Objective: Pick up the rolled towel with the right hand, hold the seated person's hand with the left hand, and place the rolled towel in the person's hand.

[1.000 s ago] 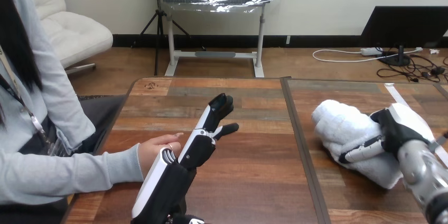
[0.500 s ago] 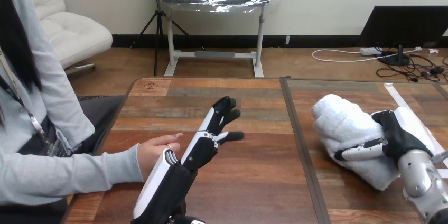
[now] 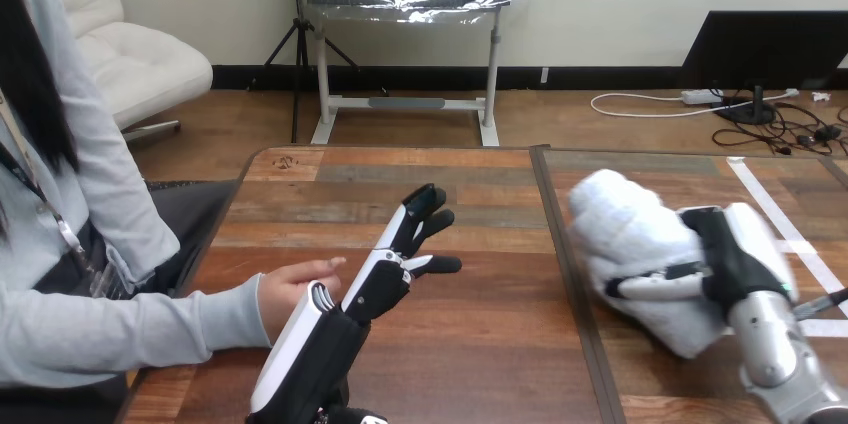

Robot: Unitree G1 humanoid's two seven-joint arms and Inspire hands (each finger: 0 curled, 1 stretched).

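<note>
Person's hand (image 3: 295,289) rests on the table (image 3: 480,344) at left. Left hand (image 3: 385,274) stands just beside it, fingers straight, gripping nothing. Far right, the rolled towel (image 3: 630,234) sits in the right hand (image 3: 725,259), fingers curled round it. Next, likely: carry the towel across.

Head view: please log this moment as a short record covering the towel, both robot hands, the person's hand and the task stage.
towel: white, rolled, over the table's right half
right hand: fingers curled round the towel
lifted: cannot tell
left hand: open, fingers straight, pointing away from the robot
person's hand: low over the table at the view's left, beside the left hand, holding nothing
contact between them: cannot tell
stage: towel grasped; person's hand not yet held; towel not yet delivered
</note>
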